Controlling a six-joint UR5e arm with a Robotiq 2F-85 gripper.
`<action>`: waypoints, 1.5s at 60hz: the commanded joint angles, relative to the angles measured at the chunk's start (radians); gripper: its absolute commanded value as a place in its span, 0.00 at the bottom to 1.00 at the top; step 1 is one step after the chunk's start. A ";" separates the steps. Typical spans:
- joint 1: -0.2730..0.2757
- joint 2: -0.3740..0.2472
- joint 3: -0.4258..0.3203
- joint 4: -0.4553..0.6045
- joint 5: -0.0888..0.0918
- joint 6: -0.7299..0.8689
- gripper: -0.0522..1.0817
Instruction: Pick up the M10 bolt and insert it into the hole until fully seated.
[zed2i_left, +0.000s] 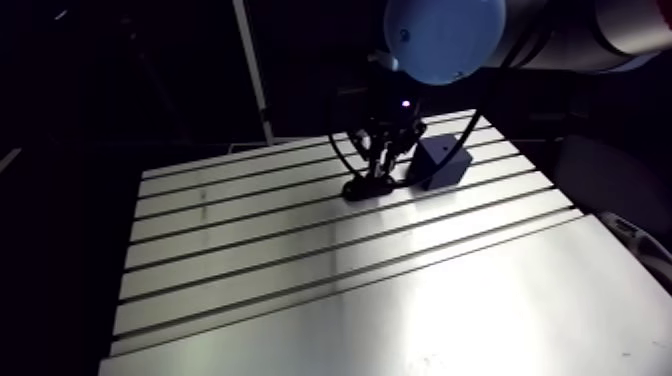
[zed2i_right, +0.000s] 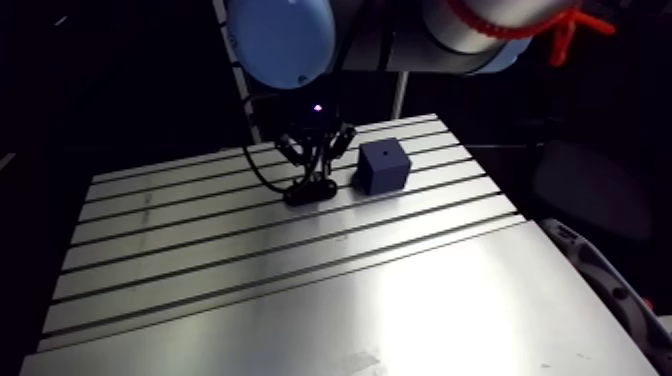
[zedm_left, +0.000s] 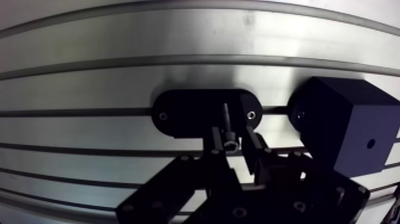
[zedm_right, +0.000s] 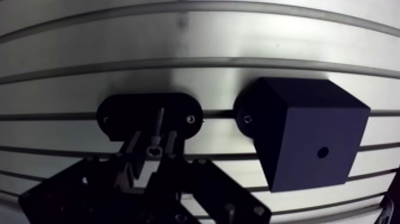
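Table: a slotted aluminium table (zed2i_right: 300, 300), bright and brushed under the light.
Slots: long parallel grooves (zed2i_right: 250, 250) run across the far part of the top; the near part is a plain smooth sheet.
Oval plate: a flat black base plate (zedm_left: 184, 110) with rounded ends and a small screw near each end lies on the far part, across one groove.
Block: a dark blue cube (zedm_right: 303, 137) stands just beside the plate, a narrow gap between them, on the same groove.
Hole: a small round hole (zedm_right: 323, 152) shows in one face of the cube.
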 joint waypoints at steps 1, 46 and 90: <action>0.000 0.001 0.000 0.000 0.001 0.000 0.64; 0.000 -0.001 -0.002 0.006 0.002 0.000 0.65; 0.000 -0.011 -0.006 0.009 0.007 0.000 0.74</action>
